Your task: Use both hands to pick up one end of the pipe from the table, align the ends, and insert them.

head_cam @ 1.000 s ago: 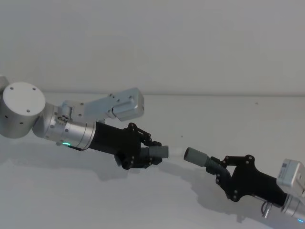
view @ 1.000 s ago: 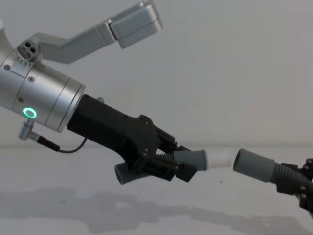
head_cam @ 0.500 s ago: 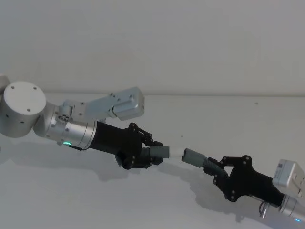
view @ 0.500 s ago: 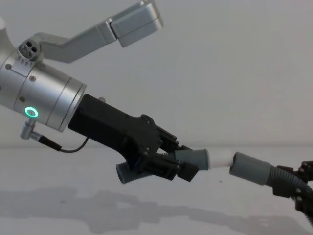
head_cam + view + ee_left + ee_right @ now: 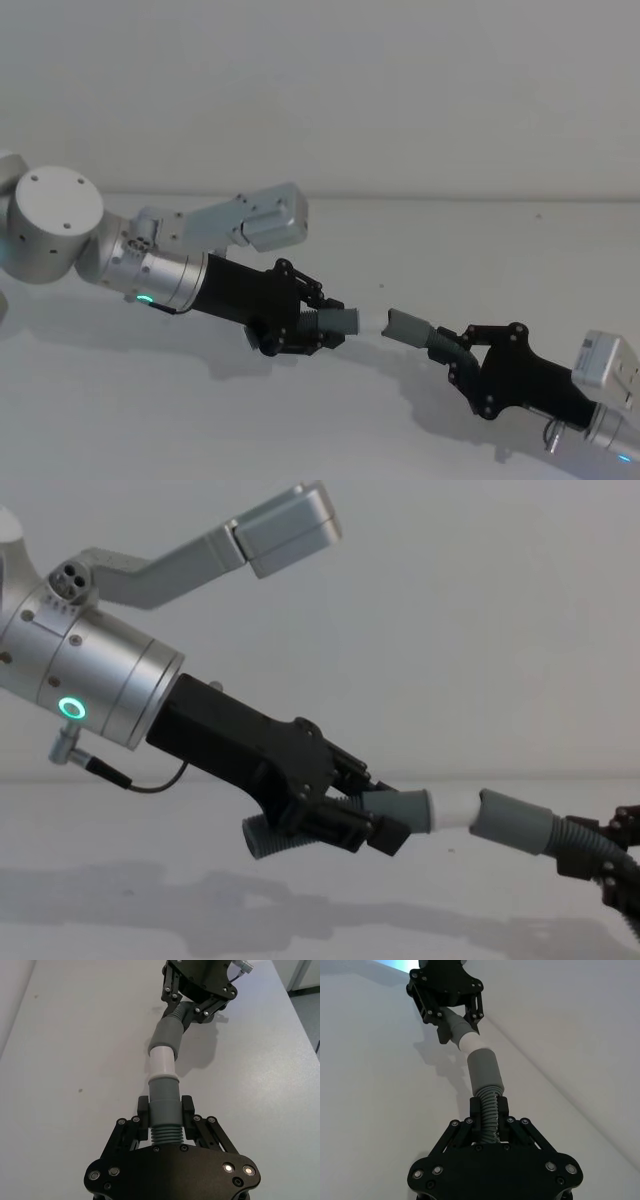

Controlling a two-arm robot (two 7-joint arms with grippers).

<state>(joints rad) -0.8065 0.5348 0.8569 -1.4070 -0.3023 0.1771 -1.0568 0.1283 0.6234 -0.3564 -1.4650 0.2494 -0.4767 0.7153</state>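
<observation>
The left claw [image 5: 318, 325] was found extended from the left above the table [image 5: 300, 430]. Its fingers were clamped on the cuff of the spigot piece [image 5: 165, 1135], just ahead of the ribbed part. A green ring [image 5: 70, 708] was lit on the silver wrist. The piece's ribbed tail [image 5: 262, 837] was seen protruding below the claw in the chest view.

The right claw [image 5: 458, 352] was found extended from the lower right. Its fingers were clamped on the ribbed part of the socket piece [image 5: 490, 1102], just behind the socket [image 5: 484, 1071].

Both pieces were held clear of the table, with shadows cast beneath them. They were pointed at each other near the middle of the table. The white tip [image 5: 162, 1062] was met by the socket's mouth, with most of its length exposed between the cuff and the socket. Whether it had entered could not be told. A slight angle between the pieces was noted in the right wrist view.
</observation>
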